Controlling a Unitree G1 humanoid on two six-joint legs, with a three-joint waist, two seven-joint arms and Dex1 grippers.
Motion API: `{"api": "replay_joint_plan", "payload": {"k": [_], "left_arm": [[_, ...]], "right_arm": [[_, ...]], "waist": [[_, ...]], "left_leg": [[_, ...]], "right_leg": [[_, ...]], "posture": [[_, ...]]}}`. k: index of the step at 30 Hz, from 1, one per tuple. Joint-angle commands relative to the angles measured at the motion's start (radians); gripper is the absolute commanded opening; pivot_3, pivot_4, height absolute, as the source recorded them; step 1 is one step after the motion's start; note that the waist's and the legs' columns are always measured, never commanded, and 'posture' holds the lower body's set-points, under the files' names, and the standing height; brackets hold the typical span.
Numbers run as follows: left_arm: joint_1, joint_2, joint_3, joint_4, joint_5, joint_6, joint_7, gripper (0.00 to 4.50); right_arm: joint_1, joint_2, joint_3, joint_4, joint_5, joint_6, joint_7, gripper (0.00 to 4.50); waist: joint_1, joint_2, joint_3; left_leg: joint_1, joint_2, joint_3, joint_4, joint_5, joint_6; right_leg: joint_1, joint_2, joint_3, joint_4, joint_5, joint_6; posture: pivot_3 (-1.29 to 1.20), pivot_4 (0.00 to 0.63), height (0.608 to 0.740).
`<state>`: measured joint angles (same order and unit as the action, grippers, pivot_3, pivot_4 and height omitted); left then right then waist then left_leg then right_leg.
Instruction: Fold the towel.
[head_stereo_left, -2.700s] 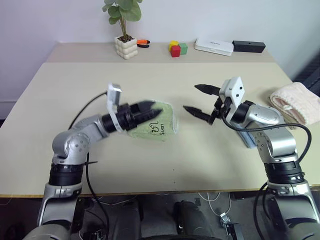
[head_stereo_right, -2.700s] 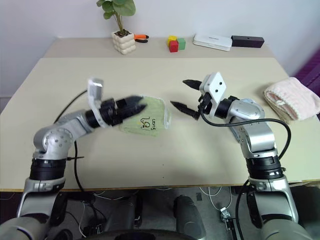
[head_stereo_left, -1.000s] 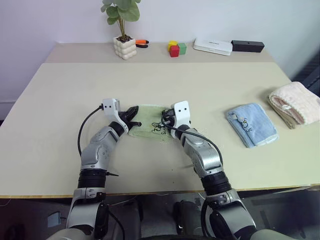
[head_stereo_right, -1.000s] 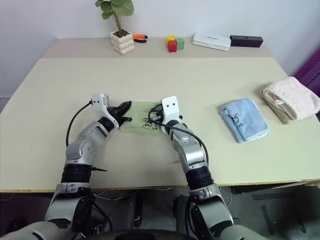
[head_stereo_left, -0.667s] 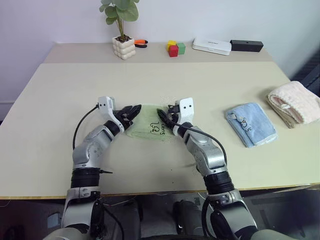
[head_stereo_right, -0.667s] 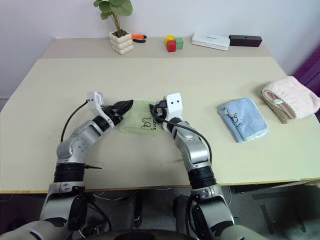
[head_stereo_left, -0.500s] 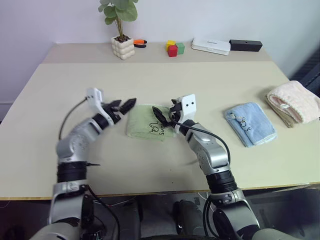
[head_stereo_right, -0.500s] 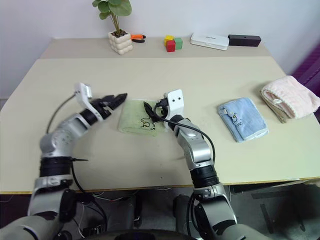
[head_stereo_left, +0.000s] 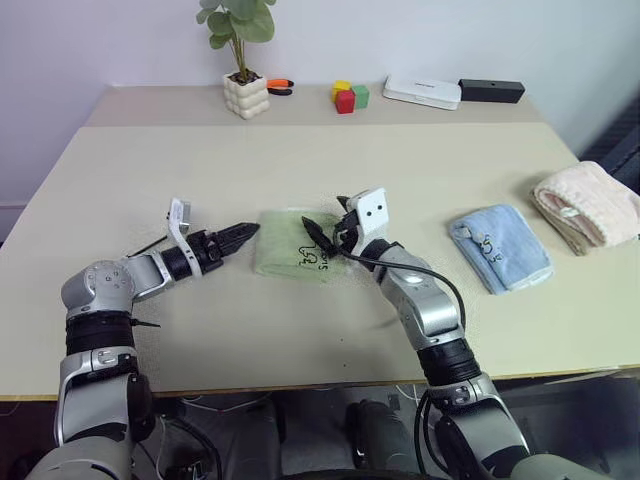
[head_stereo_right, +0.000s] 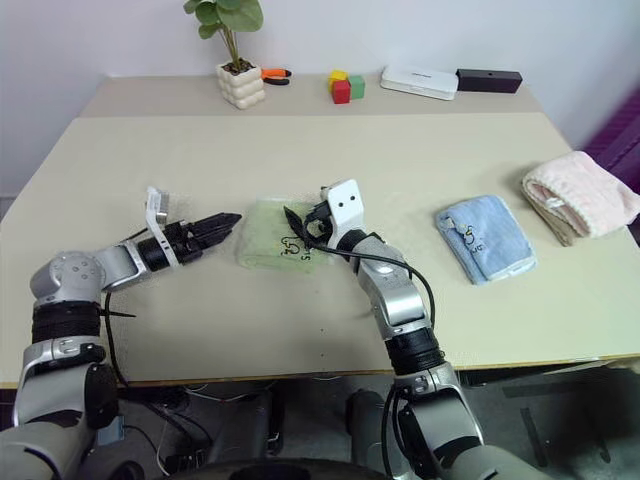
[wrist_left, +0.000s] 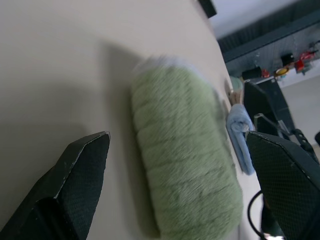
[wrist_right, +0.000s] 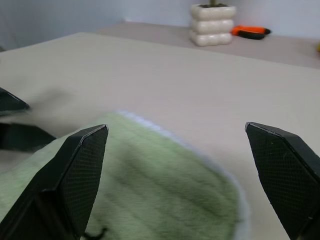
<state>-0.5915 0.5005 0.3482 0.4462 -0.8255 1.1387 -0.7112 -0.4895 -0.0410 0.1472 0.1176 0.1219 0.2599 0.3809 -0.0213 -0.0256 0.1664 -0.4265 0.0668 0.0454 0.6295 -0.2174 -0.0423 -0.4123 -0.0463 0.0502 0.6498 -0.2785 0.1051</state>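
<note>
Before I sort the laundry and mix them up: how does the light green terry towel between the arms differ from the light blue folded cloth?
The light green terry towel lies near the table's middle, between the two open pincers; the light blue folded cloth sits apart, farther toward the robot's right. The green one lies roughly square to the table edge; the blue one lies at a slant. Both are folded, lie flat and carry a small dark mark.
</note>
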Motion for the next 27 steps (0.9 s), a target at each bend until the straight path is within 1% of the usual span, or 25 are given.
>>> {"api": "replay_joint_plan", "payload": {"k": [1, 4, 12, 15, 16, 18, 25, 27], "left_arm": [[-0.026, 0.000, -0.007, 0.000, -0.034, 0.073, -0.042, 4.45], [-0.023, -0.001, -0.060, -0.016, -0.020, 0.101, -0.080, 4.45], [-0.043, -0.051, -0.099, -0.003, -0.002, 0.113, -0.089, 4.45], [-0.056, -0.070, -0.101, 0.032, 0.010, 0.101, -0.085, 4.45], [-0.059, -0.073, -0.104, 0.045, 0.017, 0.098, -0.086, 4.22], [-0.058, -0.072, -0.113, 0.053, 0.030, 0.090, -0.094, 3.62], [-0.069, -0.081, -0.103, 0.099, 0.050, 0.064, -0.111, 0.13], [-0.074, -0.088, -0.094, 0.111, 0.049, 0.058, -0.109, 0.05]], "right_arm": [[-0.010, 0.007, 0.003, -0.038, -0.003, -0.015, -0.005, 4.47], [-0.013, -0.001, 0.006, -0.041, -0.010, -0.012, -0.009, 4.47], [-0.008, 0.004, 0.015, -0.041, -0.021, -0.008, -0.022, 4.47], [-0.009, 0.005, 0.023, -0.044, -0.028, -0.009, -0.020, 4.47], [-0.010, 0.005, 0.023, -0.044, -0.028, -0.009, -0.020, 4.50], [-0.012, 0.004, 0.019, -0.043, -0.028, -0.007, -0.024, 4.50], [-0.024, 0.007, -0.015, -0.038, -0.018, -0.013, -0.047, 4.50], [-0.029, 0.007, -0.022, -0.037, -0.015, -0.016, -0.049, 4.50]], "waist": [[0.001, 0.000, 0.000], [0.002, 0.000, 0.000], [0.002, 0.000, 0.000], [0.003, 0.000, 0.000], [0.004, 0.000, 0.000], [0.003, 0.000, 0.000], [0.004, 0.000, 0.000], [0.003, 0.000, 0.000]], "left_leg": [[0.000, 0.000, 0.000, 0.000, 0.000, 0.000], [0.000, 0.000, 0.000, 0.000, 0.000, 0.000], [0.000, 0.000, 0.000, 0.000, 0.000, 0.000], [0.000, 0.000, 0.000, 0.000, 0.000, 0.000], [0.000, 0.000, 0.000, 0.001, 0.000, 0.000], [0.000, 0.000, 0.000, 0.001, 0.000, 0.000], [0.001, 0.000, 0.000, 0.001, 0.000, 0.000], [0.002, 0.000, 0.000, 0.001, 0.000, 0.000]], "right_leg": [[0.000, 0.000, 0.000, 0.000, 0.000, 0.000], [0.000, 0.000, 0.000, 0.000, 0.000, 0.000], [0.001, 0.000, 0.000, 0.000, 0.000, 0.000], [0.001, 0.000, 0.000, 0.000, 0.000, 0.000], [0.001, 0.000, 0.000, 0.000, 0.000, 0.000], [0.001, 0.000, 0.000, 0.000, 0.000, 0.000], [0.001, 0.000, 0.000, 0.000, 0.000, 0.000], [0.002, 0.000, 0.000, 0.000, 0.000, 0.000]], "posture": [[0.00, 0.150, 0.740], [0.00, 0.150, 0.740], [0.00, 0.150, 0.740], [0.00, 0.150, 0.740], [0.00, 0.150, 0.740], [0.00, 0.150, 0.740], [0.00, 0.150, 0.740], [0.00, 0.150, 0.740]]}}
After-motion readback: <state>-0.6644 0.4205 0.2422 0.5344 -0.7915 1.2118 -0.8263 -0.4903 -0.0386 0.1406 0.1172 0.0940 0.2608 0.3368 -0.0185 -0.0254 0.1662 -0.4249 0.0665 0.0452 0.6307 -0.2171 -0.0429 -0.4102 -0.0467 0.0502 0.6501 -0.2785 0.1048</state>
